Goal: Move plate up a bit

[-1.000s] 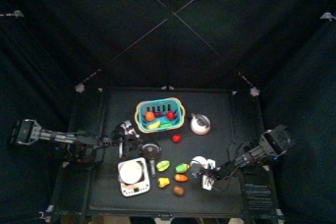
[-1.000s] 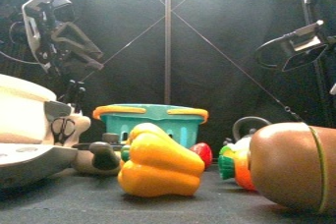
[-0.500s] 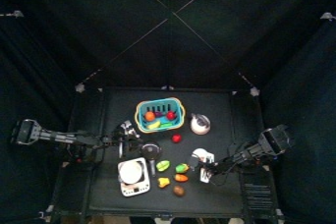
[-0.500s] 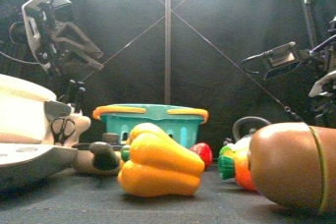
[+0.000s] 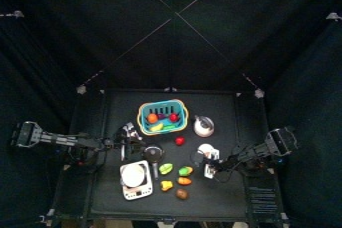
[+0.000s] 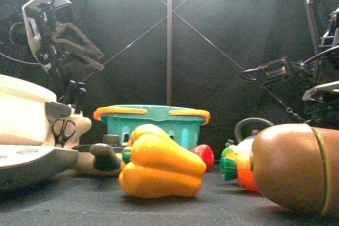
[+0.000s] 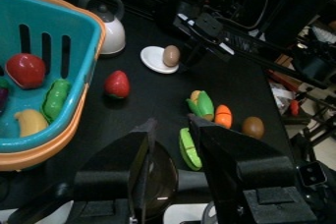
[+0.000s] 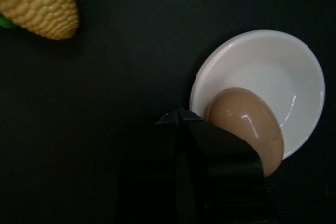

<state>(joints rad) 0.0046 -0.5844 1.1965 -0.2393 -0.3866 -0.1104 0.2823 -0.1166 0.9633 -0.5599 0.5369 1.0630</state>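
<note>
The small white plate (image 5: pixel 207 153) carries a brown egg (image 8: pixel 250 130) and lies right of the table's middle. In the right wrist view the plate (image 8: pixel 269 71) fills the upper right, and my right gripper (image 8: pixel 197 128) is shut just outside its left rim beside the egg. From above, the right gripper (image 5: pixel 218 161) reaches the plate from the lower right. My left gripper (image 5: pixel 130 152) rests at the table's left, jaws open and empty (image 7: pixel 184 135); its view shows the plate (image 7: pixel 163 58) farther off. The plate is hidden in the front view.
A teal basket (image 5: pixel 163 115) of toy food stands at the back, with a kettle (image 5: pixel 205 125) beside it just above the plate. A white scale (image 5: pixel 135 177) sits front left. A red strawberry (image 7: pixel 118 84), corn (image 8: pixel 39 10) and a yellow pepper (image 6: pixel 162 166) lie around.
The plate, pushed by the right gripper, has slid toward the back of the table, closer to the kettle. The left arm has not moved.
</note>
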